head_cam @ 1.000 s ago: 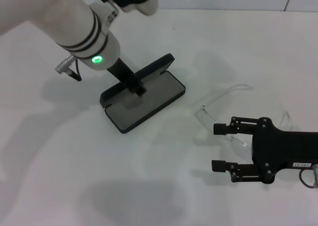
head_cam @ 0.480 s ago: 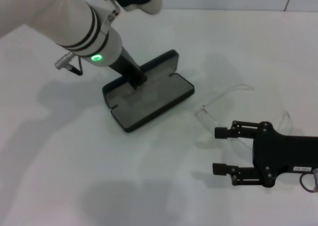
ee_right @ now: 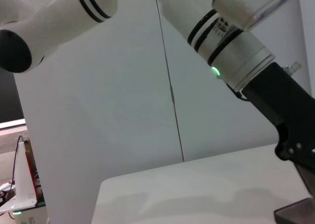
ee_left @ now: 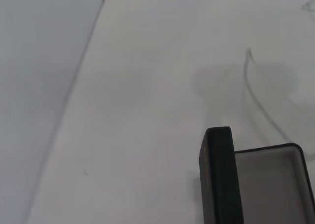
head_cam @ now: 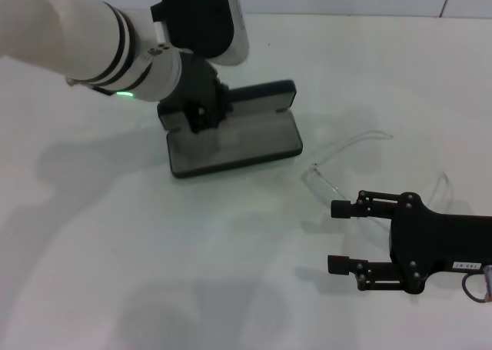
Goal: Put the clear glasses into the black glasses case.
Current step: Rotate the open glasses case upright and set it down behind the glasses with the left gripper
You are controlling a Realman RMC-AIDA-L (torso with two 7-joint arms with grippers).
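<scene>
The black glasses case (head_cam: pixel 238 144) is held open above the white table, grey lining up and its lid standing along the far side. My left gripper (head_cam: pixel 197 120) is at the case's left end, shut on its edge. The left wrist view shows the case's dark rim (ee_left: pixel 220 182) and one thin temple of the clear glasses (ee_left: pixel 256 97) beyond it. The clear glasses (head_cam: pixel 332 185) lie on the table to the right of the case. My right gripper (head_cam: pixel 343 236) hovers open just in front of them, fingers pointing left, nothing between them.
The white table (head_cam: pixel 192 273) spreads wide in front of the case and the glasses. A pale wall rises behind the table's far edge. The right wrist view shows the left arm (ee_right: pixel 231 47) and a corner of the case (ee_right: pixel 295 214).
My left gripper has swung the case clockwise, so it is now nearly square to the table instead of diagonal. The right gripper has barely moved.
</scene>
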